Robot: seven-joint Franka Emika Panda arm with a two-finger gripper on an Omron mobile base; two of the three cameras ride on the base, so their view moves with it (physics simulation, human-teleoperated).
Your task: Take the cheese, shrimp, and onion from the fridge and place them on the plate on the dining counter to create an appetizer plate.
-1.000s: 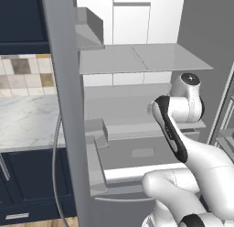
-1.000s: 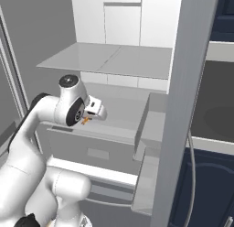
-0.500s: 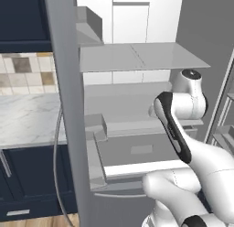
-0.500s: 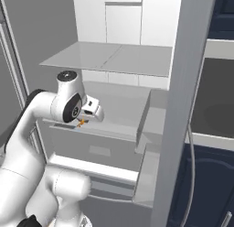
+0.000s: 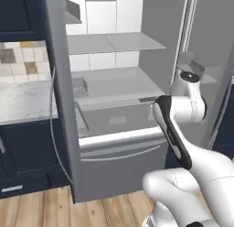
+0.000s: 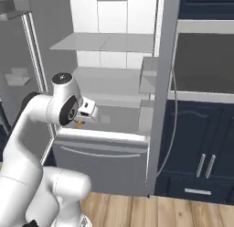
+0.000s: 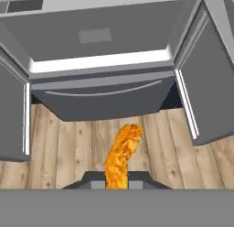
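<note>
My gripper (image 7: 117, 182) is shut on the shrimp (image 7: 122, 155), a thin curled orange piece that sticks out from between the dark fingertips (image 7: 93, 180). In the right base view the gripper (image 6: 82, 121) holds the shrimp (image 6: 79, 124) just in front of the fridge (image 6: 109, 70), level with its grey drawer. The fridge (image 5: 114, 84) stands open, with glass shelves and pale walls. Seen from the hand, the fridge's lower drawers (image 7: 100, 34) lie beyond the shrimp, with wooden floor under it. The cheese, onion, plate and dining counter are out of view.
Open fridge doors flank the arm, with a door bin (image 6: 148, 75) to the right and another (image 5: 192, 68) beside the arm's elbow. Navy cabinets (image 6: 201, 153) and a dark oven front (image 6: 205, 66) stand right of the fridge. A marble back-wall counter (image 5: 23, 102) is on the left.
Both base views have pulled back from the fridge, so the floor and lower drawers now show. The gripper, still shut on the shrimp, has come out from the shelf to the drawer front.
</note>
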